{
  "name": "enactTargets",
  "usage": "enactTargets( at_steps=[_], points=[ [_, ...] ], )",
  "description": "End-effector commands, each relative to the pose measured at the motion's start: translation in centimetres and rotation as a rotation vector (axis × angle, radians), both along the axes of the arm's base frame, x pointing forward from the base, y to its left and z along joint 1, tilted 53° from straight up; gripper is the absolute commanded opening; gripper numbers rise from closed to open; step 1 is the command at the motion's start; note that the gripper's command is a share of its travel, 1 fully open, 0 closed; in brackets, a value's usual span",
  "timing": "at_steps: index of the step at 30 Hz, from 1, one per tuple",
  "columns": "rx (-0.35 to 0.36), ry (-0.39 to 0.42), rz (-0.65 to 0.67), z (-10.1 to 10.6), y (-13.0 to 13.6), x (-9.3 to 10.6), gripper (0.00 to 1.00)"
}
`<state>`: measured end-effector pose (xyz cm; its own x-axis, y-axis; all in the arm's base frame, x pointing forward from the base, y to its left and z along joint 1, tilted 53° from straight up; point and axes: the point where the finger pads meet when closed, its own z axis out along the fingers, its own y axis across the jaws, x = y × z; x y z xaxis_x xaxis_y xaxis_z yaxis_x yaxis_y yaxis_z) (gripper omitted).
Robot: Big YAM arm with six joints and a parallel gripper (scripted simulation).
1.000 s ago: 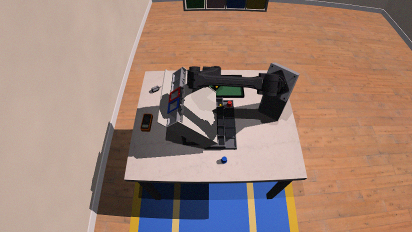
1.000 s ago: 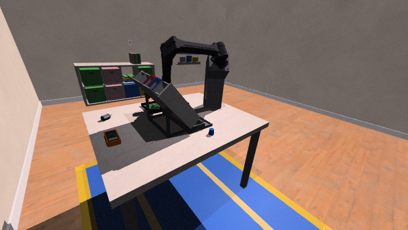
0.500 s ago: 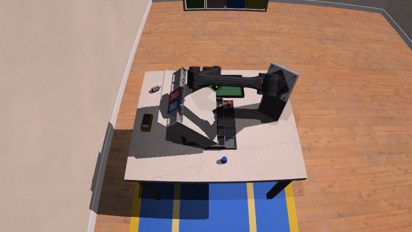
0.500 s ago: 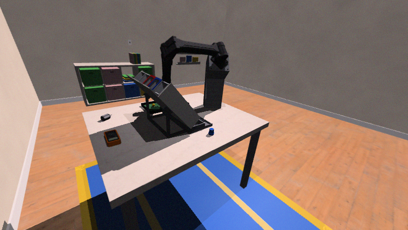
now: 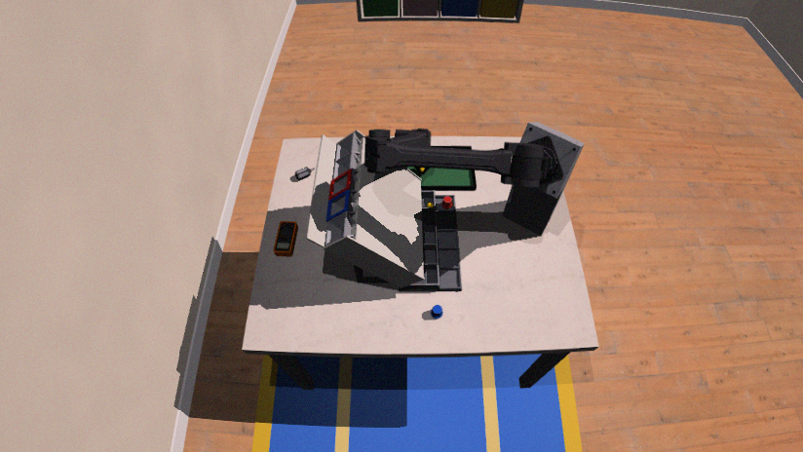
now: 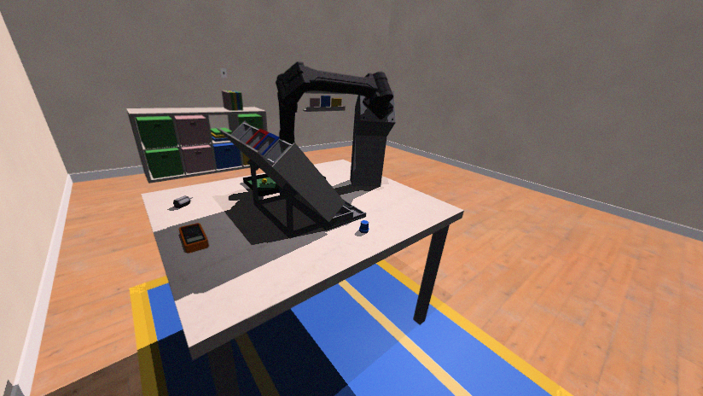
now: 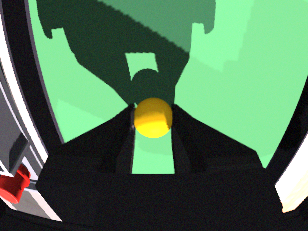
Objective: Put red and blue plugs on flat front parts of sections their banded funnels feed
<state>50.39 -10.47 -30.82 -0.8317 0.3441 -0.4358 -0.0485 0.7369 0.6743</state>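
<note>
Above the green tray, the tool grips a yellow marble; just off the tray's near edge, the red plug stands upright.

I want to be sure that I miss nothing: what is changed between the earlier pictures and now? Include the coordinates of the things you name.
Nothing visibly changed. The arm [image 5: 466,159] [image 6: 339,82], red plug [image 5: 446,203] [image 7: 13,186] and blue plug [image 5: 437,311] [image 6: 363,226] stayed where they were. The gripper [image 7: 153,112] is now closed on a yellow marble [image 7: 153,118], but without an earlier wrist picture I cannot tell if that grasp is new.
</note>
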Motion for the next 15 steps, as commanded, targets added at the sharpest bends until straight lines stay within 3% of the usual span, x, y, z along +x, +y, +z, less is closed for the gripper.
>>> enactTargets(
  at_steps=[1,4,15],
  points=[
    [-0.016,-0.024,0.001,0.8,-0.5,0.6,0.00],
    [-0.007,-0.005,-0.020,1.0,-1.5,-0.4,0.00],
    [-0.005,-0.008,-0.019,1.9,-2.4,-1.3,0.00]
  ],
)
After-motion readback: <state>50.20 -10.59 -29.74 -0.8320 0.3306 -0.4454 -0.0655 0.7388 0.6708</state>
